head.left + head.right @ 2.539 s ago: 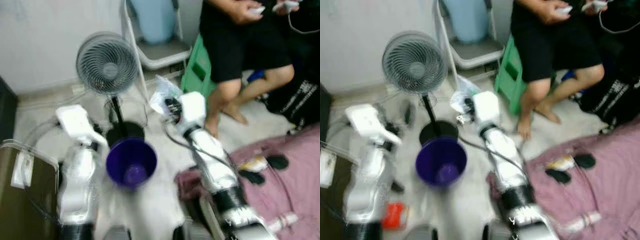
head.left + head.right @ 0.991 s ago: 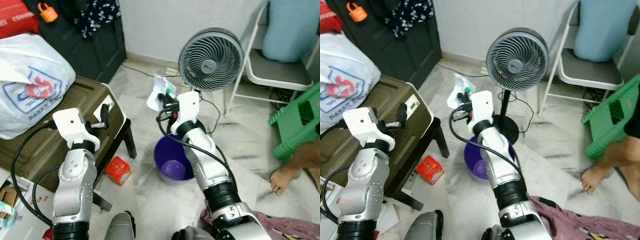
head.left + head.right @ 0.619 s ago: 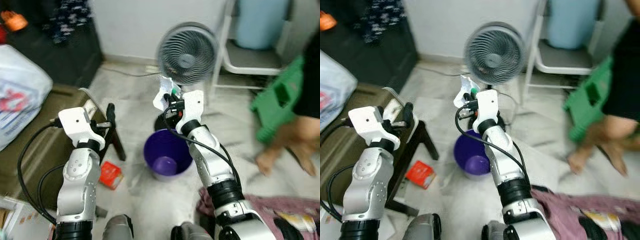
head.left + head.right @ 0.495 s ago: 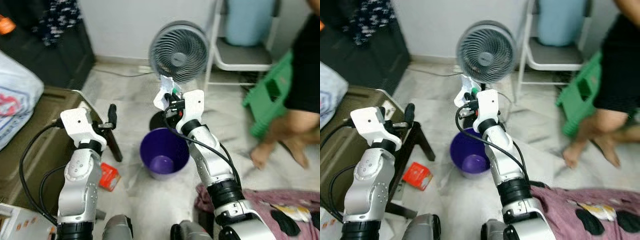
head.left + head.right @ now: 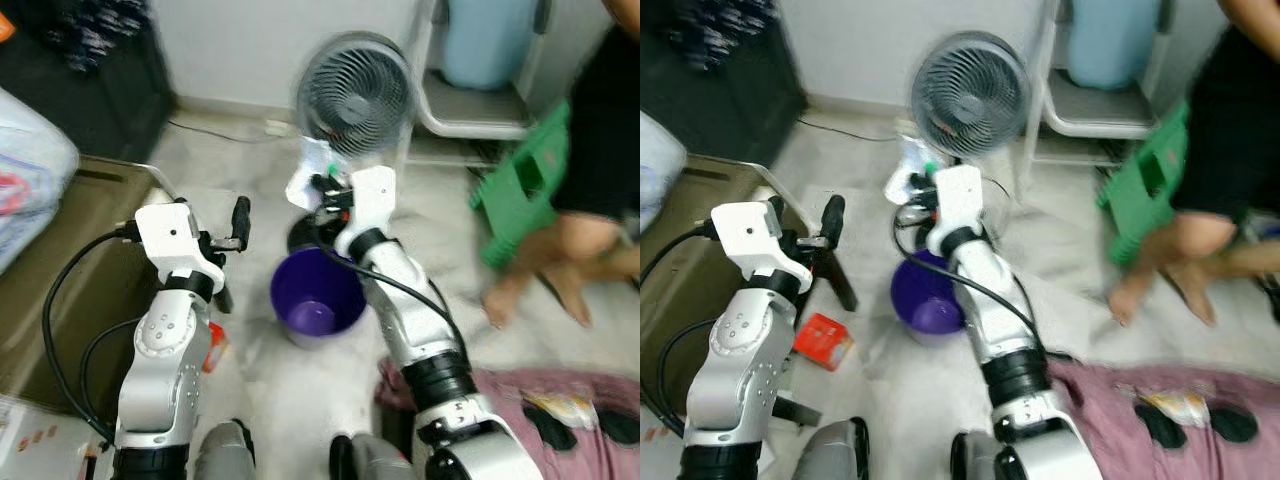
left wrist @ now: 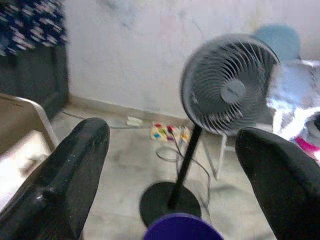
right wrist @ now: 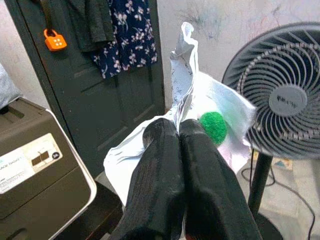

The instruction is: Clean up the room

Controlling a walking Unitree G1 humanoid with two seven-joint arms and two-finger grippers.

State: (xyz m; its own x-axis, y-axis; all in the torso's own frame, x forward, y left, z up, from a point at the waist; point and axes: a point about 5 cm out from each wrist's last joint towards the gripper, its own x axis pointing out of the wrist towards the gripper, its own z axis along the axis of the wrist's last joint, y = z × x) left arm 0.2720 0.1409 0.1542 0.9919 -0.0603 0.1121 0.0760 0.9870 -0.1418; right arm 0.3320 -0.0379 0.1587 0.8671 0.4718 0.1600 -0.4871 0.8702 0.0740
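Observation:
A purple bucket stands on the pale floor between my two arms. My right gripper is raised just beyond the bucket's far rim, shut on a crumpled clear plastic bag with a green ball inside. In the right wrist view the black fingers press together on the bag. My left gripper hangs left of the bucket, open and empty, its fingers wide apart. A small red box lies on the floor beside the left arm.
A grey standing fan is right behind the bucket. A brown case stands at the left. A folding chair, a green stool and a person's legs are at the right. A pink blanket lies at the lower right.
The camera has swung and shifted, and the person's legs have moved at the right. My right gripper still holds the bag over the bucket's far side. The left gripper stays open.

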